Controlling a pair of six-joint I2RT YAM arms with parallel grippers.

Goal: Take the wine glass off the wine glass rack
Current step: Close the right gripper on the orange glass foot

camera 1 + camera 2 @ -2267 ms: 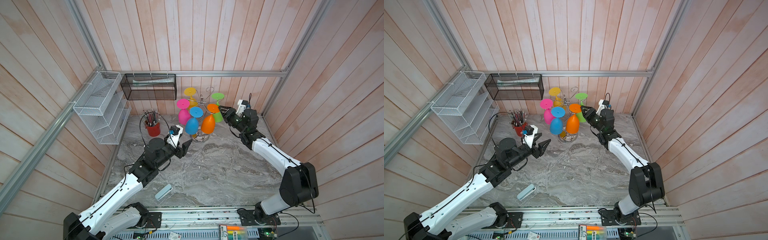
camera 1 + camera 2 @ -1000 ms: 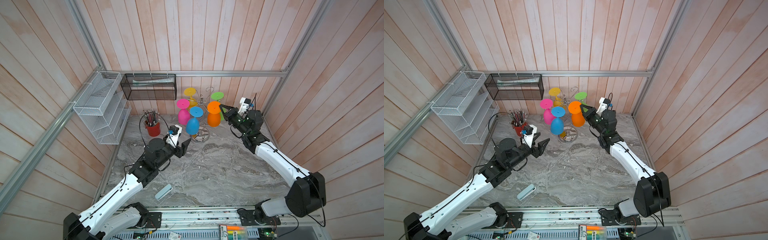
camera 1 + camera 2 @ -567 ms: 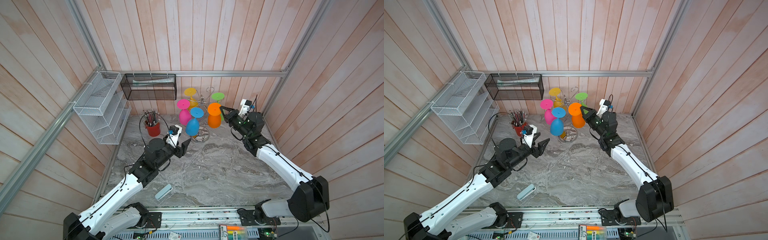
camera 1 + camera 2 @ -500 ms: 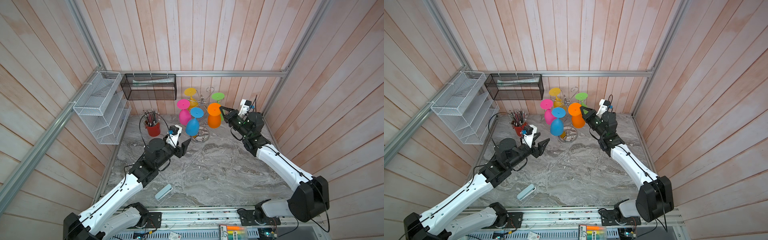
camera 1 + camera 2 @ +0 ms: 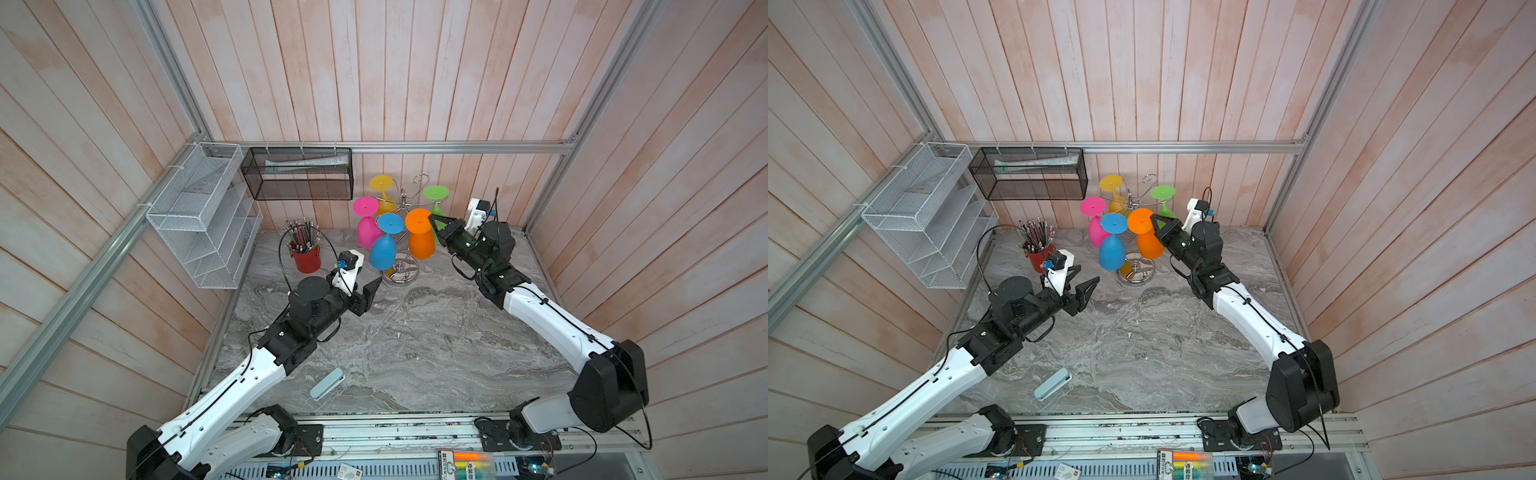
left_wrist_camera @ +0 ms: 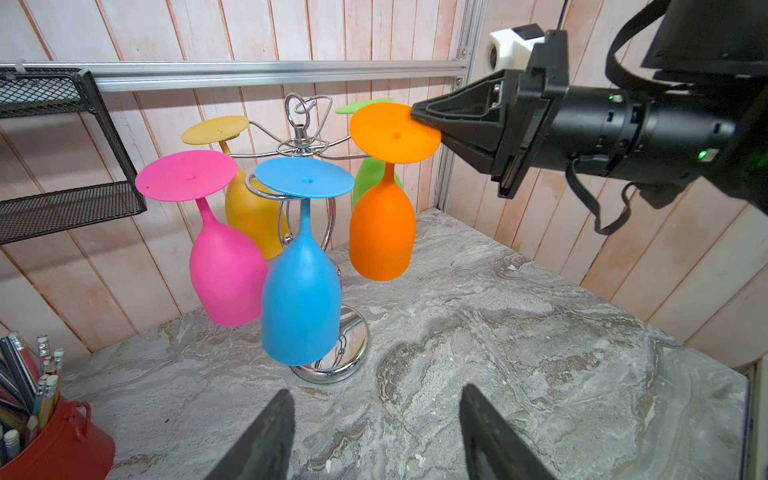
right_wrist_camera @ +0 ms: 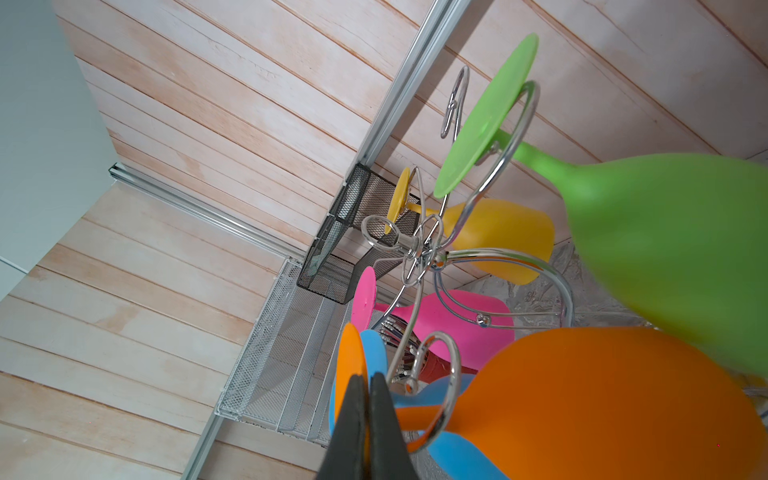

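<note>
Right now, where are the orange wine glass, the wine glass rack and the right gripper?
orange wine glass (image 6: pixel 382 237), left wrist view, on its bowl.
wine glass rack (image 6: pixel 351 353), left wrist view, on its round base.
right gripper (image 6: pixel 422 115), left wrist view, at its fingertips.

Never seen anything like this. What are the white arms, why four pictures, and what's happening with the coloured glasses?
Two robot arms share a marble table. Two pictures look down from two overhead cameras; two come from cameras on the wrists. On the table: a wine glass rack hung with a pink glass, blue glass, yellow glass and green glass upside down, a red pencil cup, a pale blue case. The right gripper is shut on the foot of the orange wine glass; whether its stem has left the rack is unclear. The left gripper is open, empty.
</note>
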